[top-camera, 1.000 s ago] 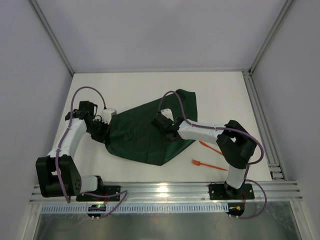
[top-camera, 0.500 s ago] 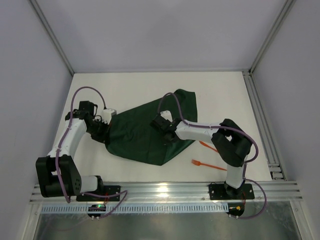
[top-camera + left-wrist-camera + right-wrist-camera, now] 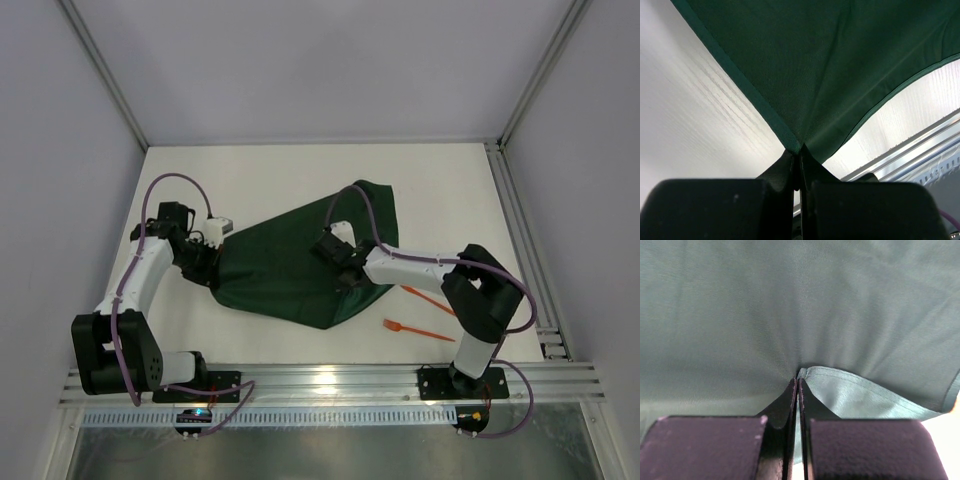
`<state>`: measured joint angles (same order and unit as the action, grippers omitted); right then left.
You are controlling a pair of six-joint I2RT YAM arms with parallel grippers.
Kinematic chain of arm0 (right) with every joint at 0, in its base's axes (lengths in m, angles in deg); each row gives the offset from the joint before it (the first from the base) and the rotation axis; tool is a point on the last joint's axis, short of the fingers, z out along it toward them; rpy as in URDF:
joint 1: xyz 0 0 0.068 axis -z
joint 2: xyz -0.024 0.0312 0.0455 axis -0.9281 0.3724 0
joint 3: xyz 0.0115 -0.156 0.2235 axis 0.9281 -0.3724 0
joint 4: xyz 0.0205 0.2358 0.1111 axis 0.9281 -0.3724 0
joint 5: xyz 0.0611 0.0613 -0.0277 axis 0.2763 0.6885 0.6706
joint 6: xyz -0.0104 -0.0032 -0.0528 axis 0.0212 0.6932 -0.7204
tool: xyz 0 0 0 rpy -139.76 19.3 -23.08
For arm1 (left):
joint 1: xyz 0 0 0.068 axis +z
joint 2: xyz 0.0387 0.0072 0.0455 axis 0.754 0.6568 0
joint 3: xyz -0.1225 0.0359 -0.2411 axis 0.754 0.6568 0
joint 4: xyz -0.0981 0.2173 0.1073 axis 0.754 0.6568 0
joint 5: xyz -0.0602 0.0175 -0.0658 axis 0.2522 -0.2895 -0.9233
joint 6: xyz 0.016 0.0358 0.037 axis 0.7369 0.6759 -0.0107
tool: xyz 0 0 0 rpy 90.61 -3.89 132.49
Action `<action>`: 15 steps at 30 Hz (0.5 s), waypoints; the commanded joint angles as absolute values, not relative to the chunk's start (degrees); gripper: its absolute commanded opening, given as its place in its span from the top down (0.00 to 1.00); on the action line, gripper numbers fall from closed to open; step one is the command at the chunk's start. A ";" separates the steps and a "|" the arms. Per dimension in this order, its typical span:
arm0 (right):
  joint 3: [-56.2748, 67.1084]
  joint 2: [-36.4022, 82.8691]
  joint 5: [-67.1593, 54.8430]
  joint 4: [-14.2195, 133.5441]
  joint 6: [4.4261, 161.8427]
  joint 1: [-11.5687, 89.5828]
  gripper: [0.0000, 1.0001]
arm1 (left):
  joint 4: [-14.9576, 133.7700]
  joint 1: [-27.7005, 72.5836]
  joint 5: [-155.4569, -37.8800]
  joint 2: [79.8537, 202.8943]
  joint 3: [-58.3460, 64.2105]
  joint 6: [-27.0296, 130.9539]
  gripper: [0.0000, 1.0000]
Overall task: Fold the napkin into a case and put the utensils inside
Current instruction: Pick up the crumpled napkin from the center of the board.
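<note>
Napkin (image 3: 280, 275) mid-worktop, partly folded, folding unfinished. Left gripper (image 3: 799, 156) clamped on its left corner; right gripper (image 3: 798, 388) pinching raised fold (both jaws closed). Utensils (image 3: 415, 329) near right front edge — untouched, insertion pending.

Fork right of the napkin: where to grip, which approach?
Mid-handle of the fork, straight down from above, jaws closing across the thin shaft. It lies flat on the table, clear of the napkin, so a side approach likely finds no edge to catch. The right gripper is nearest but is shut on the napkin.
</note>
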<state>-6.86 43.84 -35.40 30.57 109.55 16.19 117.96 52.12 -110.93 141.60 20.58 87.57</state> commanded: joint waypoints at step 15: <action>-13.53 40.06 -34.01 32.84 112.53 17.24 0.82 | 118.20 52.28 -110.56 140.94 20.70 87.98 1.00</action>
